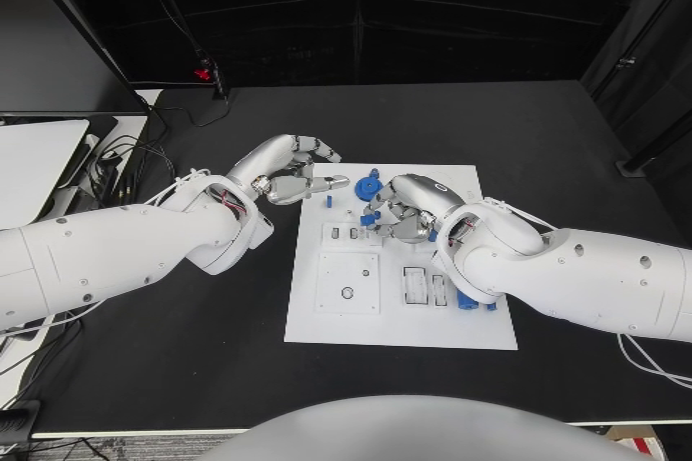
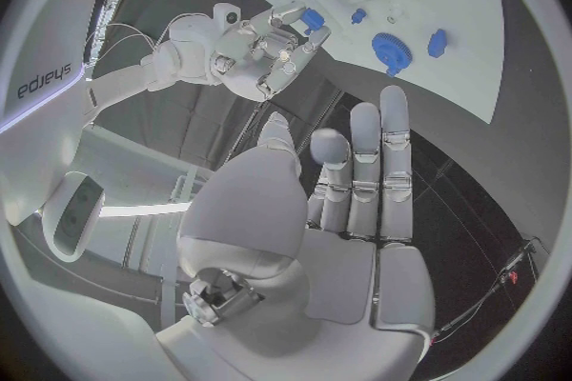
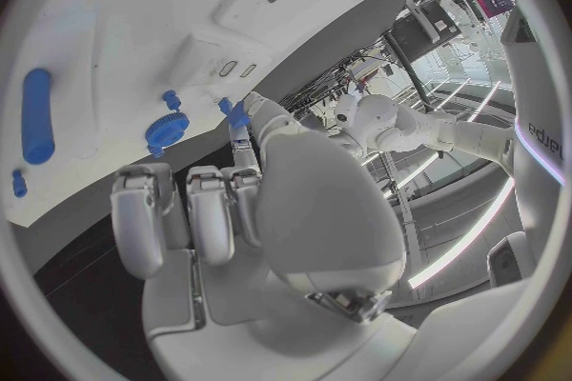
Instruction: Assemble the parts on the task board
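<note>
L hand hovers over the black table just off the task board's far-left corner, fingers loosely apart, nothing in it. Board is a white rectangular plate w/ raised blocks and slots, lying mid-table. Blue gear sits near the far edge, betw. the two hands; a small blue peg stands just left of it. R hand is over the board's far part, fingers pinching a small blue part. Long blue piece lies by the board's right edge, under the R arm.
</note>
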